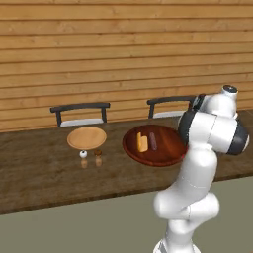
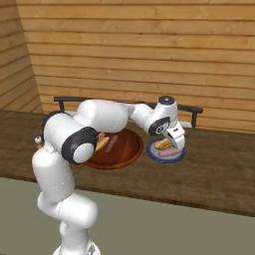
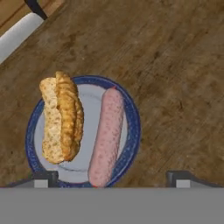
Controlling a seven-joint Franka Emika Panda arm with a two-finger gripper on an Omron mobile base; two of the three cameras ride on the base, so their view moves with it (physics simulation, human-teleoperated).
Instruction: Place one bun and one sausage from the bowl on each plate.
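Dark reddish-brown wood forms the bowl (image 1: pixel 154 145), which sits on the worktop (image 1: pixel 39 173) at about 3 o'clock from the tan plate (image 1: pixel 86 137) in the left base view. Inside the bowl lie one bun (image 1: pixel 142 143) and, just beside it at 3 o'clock, one dark sausage (image 1: pixel 153 141). The tan plate carries no food. Two small shakers, one white (image 1: pixel 83 154) and one brown (image 1: pixel 98 153), stand near its 6 o'clock edge. Two dark chairs (image 1: pixel 80 114) stand behind the worktop against the plank wall (image 1: pixel 123 49).

In the right base view the blue-rimmed plate (image 2: pixel 179 158) sits close beside the bowl (image 2: pixel 124 149), at its 3 o'clock. The arm reaches over the bowl and the jaws (image 2: pixel 175 144) hang directly above this plate.

The hand view looks down on the blue-rimmed plate (image 3: pixel 131 127). On it lie a second bun (image 3: pixel 61 117) at 9 o'clock and a pale pink sausage (image 3: pixel 106 136) at 3 o'clock, side by side, with a strip of plate visible between them along most of their length. The jaws (image 3: pixel 112 178) are spread wide, one fingertip (image 3: pixel 43 178) at the plate's lower left edge and the other off its lower right edge; nothing is held between them.
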